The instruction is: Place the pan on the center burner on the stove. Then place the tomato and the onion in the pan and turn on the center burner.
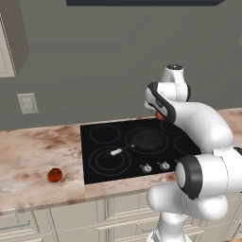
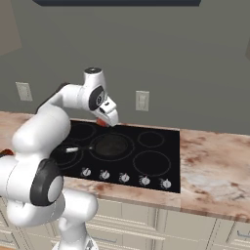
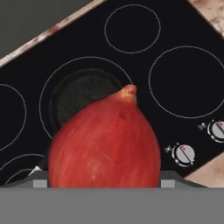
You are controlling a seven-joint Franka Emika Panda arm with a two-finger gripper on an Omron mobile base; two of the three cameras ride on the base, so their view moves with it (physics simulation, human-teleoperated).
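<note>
Pan (image 1: 147,140) taken as landmark throughout.

Nearest: row of silver knobs (image 2: 125,177) along the stove (image 2: 161,180) front edge, forward of the pan. None judged turned yet; indicator positions too small to read.

Pan itself: seated on the center burner (image 3: 59,78), handle (image 1: 122,150) running out to the left in the left base view, pale tip over the neighbouring ring. Pan bowl appeared bare. First step judged done.

Above the pan: pincer (image 2: 104,121) held high over the pan's far rim, jaws spread wide around the onion (image 3: 105,144). In the hand view, onion bulked close to the lens, pan visible directly behind and below it. Pinching the onion, judged carried, not resting on anything.

Well left of the pan: tomato (image 1: 55,175) alone on the marbled surface (image 1: 33,156), off the stove, untouched.

Step in hand: onion on its way into the pan.

Next move, as judged: lower straight down until onion sat close over the pan floor, then spread the jaws. Round onion likely to roll, so a low release wanted, away from the rim. After that, fetch the tomato from the left, then the center knob.

Farthest: grey wall with two pale outlets (image 2: 142,100) behind the stove.
</note>
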